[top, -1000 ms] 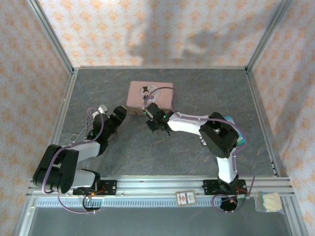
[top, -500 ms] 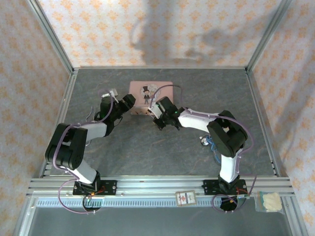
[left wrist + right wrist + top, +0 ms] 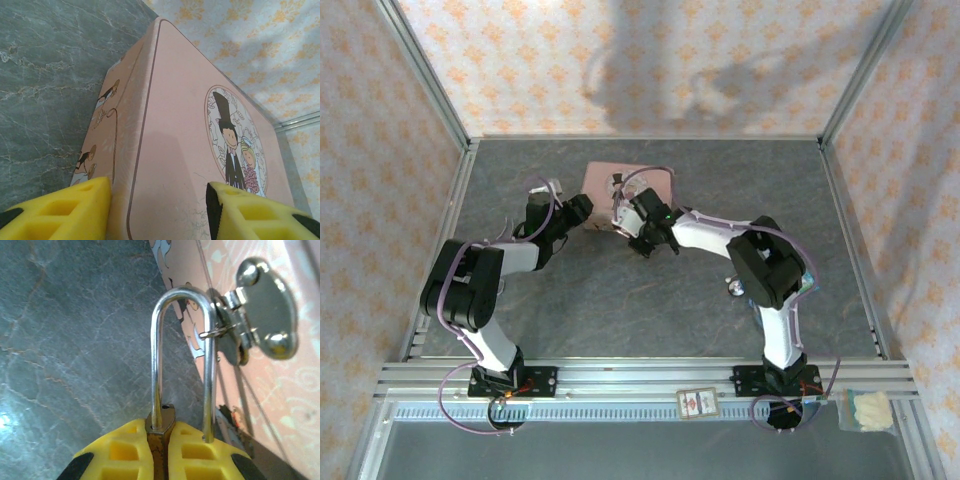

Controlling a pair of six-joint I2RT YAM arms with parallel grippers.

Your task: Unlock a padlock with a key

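Note:
The padlock [image 3: 162, 422] has a small brass body and a silvery shackle. My right gripper [image 3: 161, 440] is shut on the body. One shackle leg sits in the body. The other leg hangs free of it and passes through the metal hasp [image 3: 262, 315] on the pink tin [image 3: 280, 390]. From above, my right gripper [image 3: 625, 222] is at the front wall of the pink tin [image 3: 605, 180]. My left gripper [image 3: 582, 212] is at the tin's near left corner. Its yellow fingers [image 3: 65, 205] stand apart, straddling the edge of the tin [image 3: 180, 125]. A small shiny metal piece [image 3: 733, 287] lies by the right arm; I cannot tell whether it is the key.
Aluminium rails [image 3: 450, 230] and patterned walls fence the grey table on three sides. A teal object [image 3: 810, 280] lies behind the right arm's elbow. A small card [image 3: 697, 403] and a clear bag [image 3: 865, 410] sit on the near rail.
My left arm has reached forward to the tin's corner and its jaws have narrowed. My right gripper has moved a little with the padlock against the tin's front.

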